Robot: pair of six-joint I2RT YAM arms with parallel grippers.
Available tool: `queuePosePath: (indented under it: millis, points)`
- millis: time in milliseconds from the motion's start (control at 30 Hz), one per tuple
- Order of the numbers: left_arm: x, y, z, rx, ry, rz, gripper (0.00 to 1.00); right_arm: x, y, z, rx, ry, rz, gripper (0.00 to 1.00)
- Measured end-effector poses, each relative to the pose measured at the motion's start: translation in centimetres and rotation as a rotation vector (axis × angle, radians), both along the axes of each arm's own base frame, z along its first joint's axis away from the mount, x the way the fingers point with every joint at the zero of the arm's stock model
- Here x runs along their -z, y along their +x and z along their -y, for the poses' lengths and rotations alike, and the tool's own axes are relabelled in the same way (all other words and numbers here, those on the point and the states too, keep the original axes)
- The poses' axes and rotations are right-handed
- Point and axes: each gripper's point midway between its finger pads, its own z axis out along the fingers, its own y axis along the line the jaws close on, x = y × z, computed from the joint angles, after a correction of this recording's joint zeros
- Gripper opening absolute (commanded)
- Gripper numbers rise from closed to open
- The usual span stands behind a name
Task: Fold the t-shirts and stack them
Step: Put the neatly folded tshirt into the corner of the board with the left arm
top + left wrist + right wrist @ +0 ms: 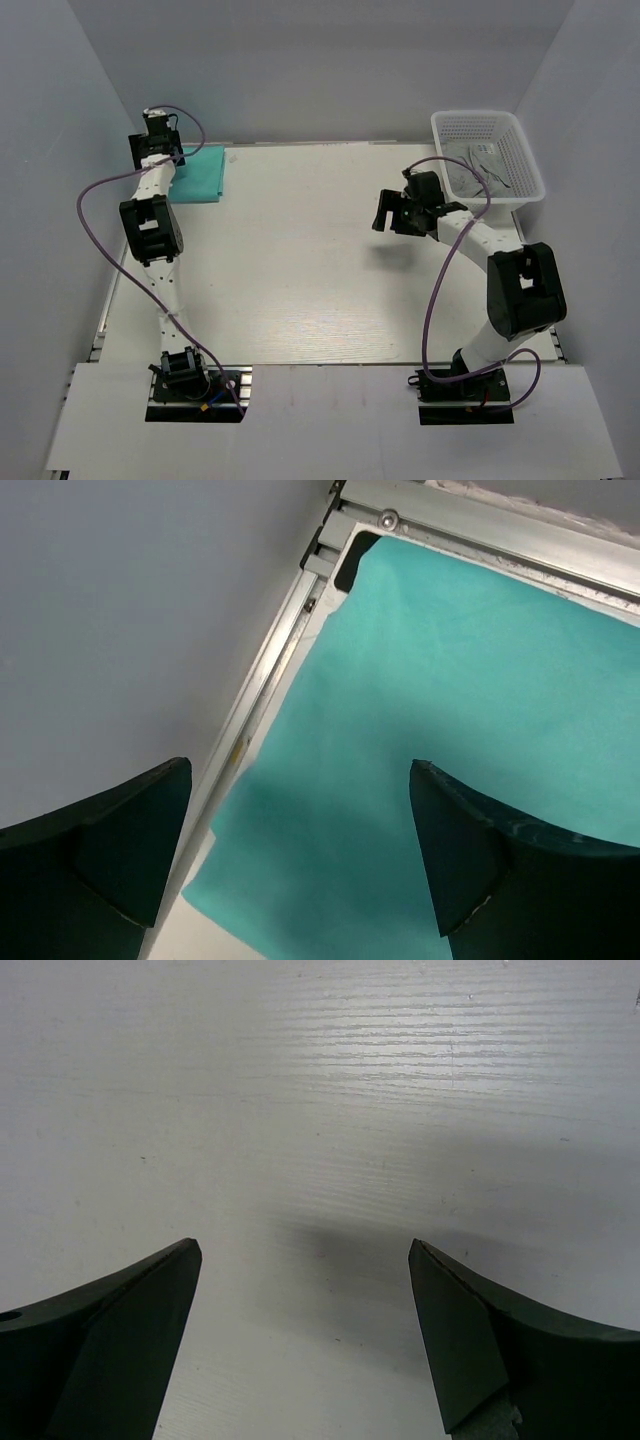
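A turquoise-green t-shirt (203, 172) lies folded flat at the table's back left corner. It fills most of the left wrist view (450, 700). My left gripper (158, 140) hovers over the shirt's left edge, open and empty, with its fingers spread (300, 770). My right gripper (388, 212) is open and empty above the bare white table right of centre (305, 1250). No cloth shows between its fingers.
A white plastic mesh basket (522, 152) stands at the back right corner with grey cloth (480, 170) inside. An aluminium frame rail (480, 525) borders the table by the shirt. Grey walls close in on the left, back and right.
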Motion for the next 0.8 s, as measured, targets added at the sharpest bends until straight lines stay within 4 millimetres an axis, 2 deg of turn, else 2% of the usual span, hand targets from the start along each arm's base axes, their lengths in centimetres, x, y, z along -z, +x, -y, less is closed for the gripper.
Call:
queuePosePath:
  millis: [100,167,233,300,367,400,467,500,567,600,633,700,733,800]
  points:
    - [-0.9,-0.8,0.9,-0.014,-0.044,-0.003,1.00,-0.5,-0.1,0.0,0.000,0.011,0.015,0.90]
    - [-2.7,-1.7,1.8,-0.016,-0.073,0.006,1.00,-1.1,-0.4,0.0,0.000,0.025,0.041,0.90]
    - [-5.5,-3.1,3.5,-0.013,-0.111,0.039,1.00,-1.7,-0.8,0.0,0.004,0.043,0.068,0.90]
    - [-8.6,-4.8,6.3,0.020,-0.174,0.091,1.00,-2.3,-1.5,0.1,0.014,0.068,0.090,0.90]
    - [-12.0,-7.3,10.8,0.087,-0.255,0.174,1.00,-2.5,-2.4,0.1,0.019,0.099,0.106,0.90]
    - [-12.7,-8.2,12.6,0.118,-0.282,0.192,1.00,-2.4,-3.0,0.1,0.021,0.109,0.106,0.90]
    - [-14.0,-11.1,17.8,0.204,-0.353,0.244,1.00,-1.8,-4.5,0.3,0.025,0.134,0.102,0.90]
    - [-14.0,-12.8,20.7,0.258,-0.389,0.248,1.00,-1.6,-5.3,0.5,0.026,0.141,0.099,0.90]
    - [-12.2,-16.7,26.4,0.370,-0.473,0.217,1.00,-1.2,-7.3,0.9,0.028,0.156,0.098,0.90]
    - [-10.4,-19.3,28.7,0.410,-0.517,0.182,1.00,-1.3,-8.2,1.2,0.028,0.160,0.106,0.90]
    - [-8.8,-21.7,30.1,0.434,-0.549,0.136,1.00,-1.8,-8.8,1.4,0.025,0.168,0.126,0.90]
    - [-5.4,-26.1,30.8,0.444,-0.595,0.063,1.00,-2.8,-9.7,1.6,0.015,0.185,0.176,0.90]
    - [-4.4,-28.1,30.8,0.443,-0.612,0.041,1.00,-3.3,-10.1,1.7,0.006,0.195,0.198,0.90]
    - [-3.9,-31.2,30.6,0.446,-0.643,0.045,1.00,-3.8,-11.1,1.7,-0.017,0.223,0.252,0.90]
